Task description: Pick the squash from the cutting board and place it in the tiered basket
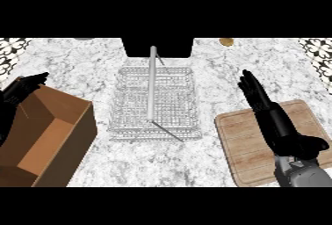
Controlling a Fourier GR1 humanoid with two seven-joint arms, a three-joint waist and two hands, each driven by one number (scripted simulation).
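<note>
We note wire-grid basket (154, 103); right of it, planked wooden cutting board (243, 149) beneath right hand (276, 121), fingers straight, holding nothing; left of it, left hand (23, 88) relaxed by cardboard box (62, 132).

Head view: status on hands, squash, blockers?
Right hand open over cutting board. Left hand open, resting at left edge. Squash not visible on board. Nothing between board and tiered basket.

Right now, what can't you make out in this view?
Head view:
Squash: none shows on the cutting board; the right hand and forearm cover part of it.
Left hand: over the cardboard box's far-left rim, cut by the left edge.
Small yellowish thing at the top edge: too small to name.
</note>
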